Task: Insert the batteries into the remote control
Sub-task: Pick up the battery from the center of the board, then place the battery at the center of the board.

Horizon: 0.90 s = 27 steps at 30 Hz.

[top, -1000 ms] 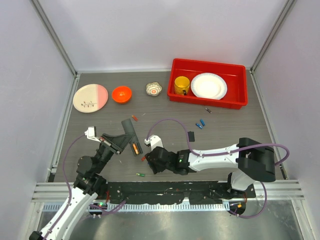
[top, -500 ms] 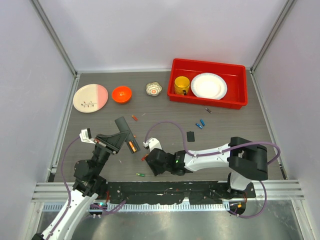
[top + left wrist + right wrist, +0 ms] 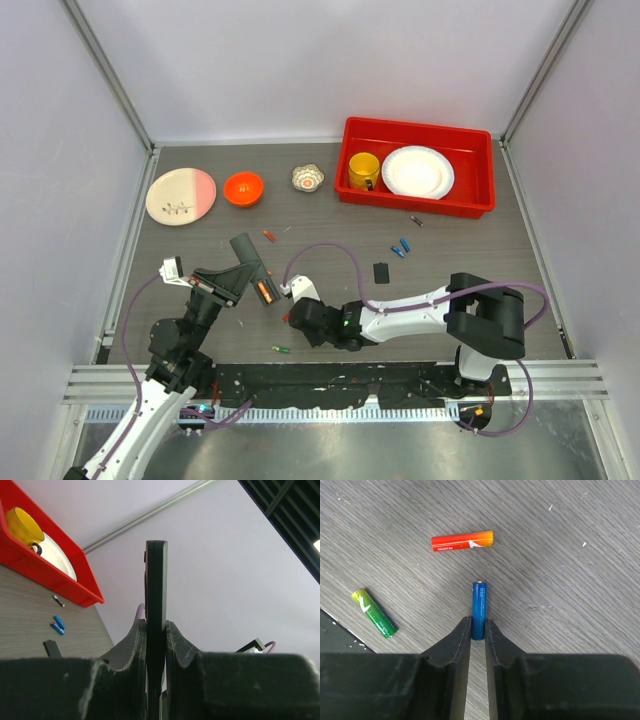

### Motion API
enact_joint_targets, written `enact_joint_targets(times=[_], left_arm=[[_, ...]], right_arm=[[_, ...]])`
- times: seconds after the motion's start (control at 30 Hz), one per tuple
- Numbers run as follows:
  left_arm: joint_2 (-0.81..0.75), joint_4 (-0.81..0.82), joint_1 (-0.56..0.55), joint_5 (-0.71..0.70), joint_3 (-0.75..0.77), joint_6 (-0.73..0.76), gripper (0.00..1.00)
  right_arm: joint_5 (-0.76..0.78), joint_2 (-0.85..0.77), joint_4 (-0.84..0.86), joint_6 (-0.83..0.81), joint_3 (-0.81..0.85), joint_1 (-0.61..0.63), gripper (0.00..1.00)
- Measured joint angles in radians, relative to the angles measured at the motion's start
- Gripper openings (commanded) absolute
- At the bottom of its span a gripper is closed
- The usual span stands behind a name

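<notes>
My left gripper [image 3: 230, 281] is shut on the remote control [image 3: 250, 258], a long black bar held tilted above the table. An orange battery [image 3: 265, 292] sits in its open end. In the left wrist view the remote [image 3: 156, 590] stands edge-on between the closed fingers. My right gripper [image 3: 478, 626] is low over the table, shut on the end of a blue battery [image 3: 478, 607]. In the top view it [image 3: 292, 317] is just right of the remote's lower end. A red-orange battery [image 3: 462, 541] and a green battery [image 3: 374, 613] lie on the table beyond it.
Two blue batteries [image 3: 401, 247], a small black squarish piece [image 3: 381, 271], a dark battery [image 3: 417, 221] and an orange battery [image 3: 268, 236] lie mid-table. A red tray [image 3: 480, 180] with a yellow cup and a white plate, an orange bowl [image 3: 243, 188] and a pink-white plate [image 3: 181, 195] stand at the back.
My left gripper has carried the remote a little to the left and back. My right gripper has lowered slightly, toward the table.
</notes>
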Motion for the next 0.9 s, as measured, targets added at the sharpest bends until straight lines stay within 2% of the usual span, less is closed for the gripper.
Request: enact_joint_targets(times=[0.4,0.6,0.83,0.9], left_arm=[[0.000,-0.008,0.000,-0.007,0.000,0.015,0.00],[0.022,0.012,0.000,-0.006,0.000,0.012,0.00],[0.192,0.110,0.000,0.037,0.000,0.007,0.00],[0.254,0.146,0.000,0.058,0.000,0.007,0.00]], right_arm=[[0.098,-0.032,-0.061,0.055,-0.026,-0.017,0.01],[0.126,-0.146,-0.150,0.085,-0.114,-0.131,0.01],[0.138,-0.193,-0.223,0.083,-0.137,-0.221,0.01],[0.131,-0.193,-0.234,0.082,-0.137,-0.230,0.06]])
